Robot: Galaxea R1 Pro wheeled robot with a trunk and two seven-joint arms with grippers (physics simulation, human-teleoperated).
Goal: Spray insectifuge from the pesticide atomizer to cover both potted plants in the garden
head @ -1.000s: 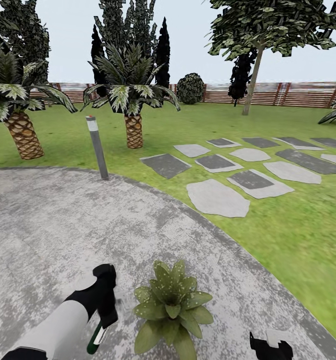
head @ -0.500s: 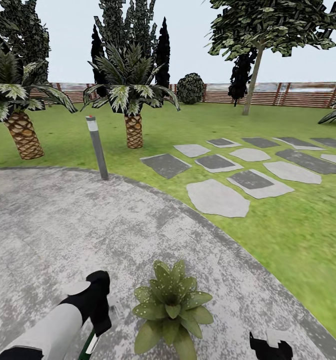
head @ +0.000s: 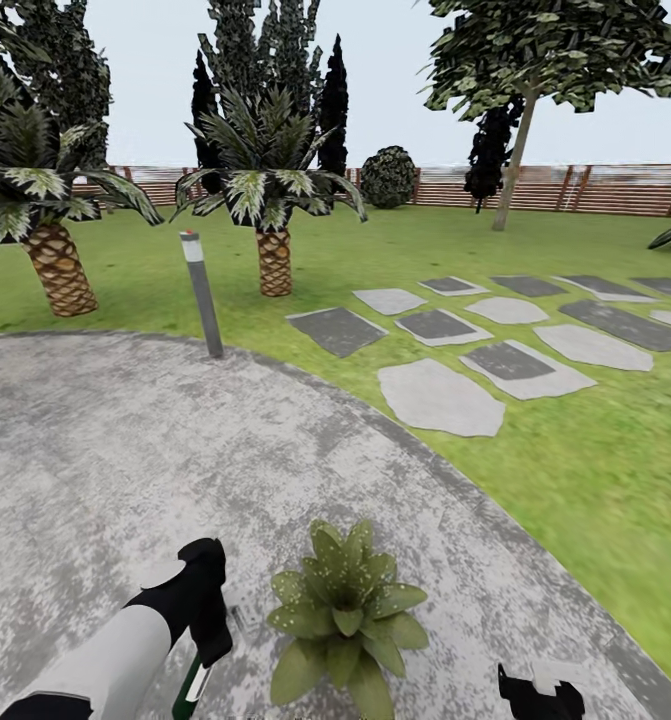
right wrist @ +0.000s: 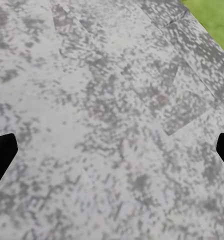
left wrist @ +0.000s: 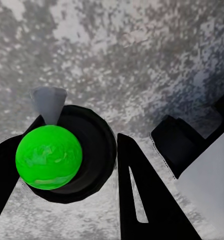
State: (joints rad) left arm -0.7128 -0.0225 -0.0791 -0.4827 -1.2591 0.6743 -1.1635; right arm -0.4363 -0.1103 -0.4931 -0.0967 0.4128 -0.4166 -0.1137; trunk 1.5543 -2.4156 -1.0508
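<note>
The left hand is closed on the pesticide atomizer, with the bottle hanging below the hand over the round grey stone patio. In the left wrist view, the atomizer sits between the two dark fingers, showing a bright green round cap and a grey nozzle. One potted plant stands on the patio just beside the left hand, on the side toward the right arm. The right hand sits low near the patio edge; in the right wrist view, its fingertips stand wide apart, gripping nothing, above bare stone. A grey lamp post stands at the patio's far rim. Palms, stepping stones and a slatted fence lie beyond on the lawn.
</note>
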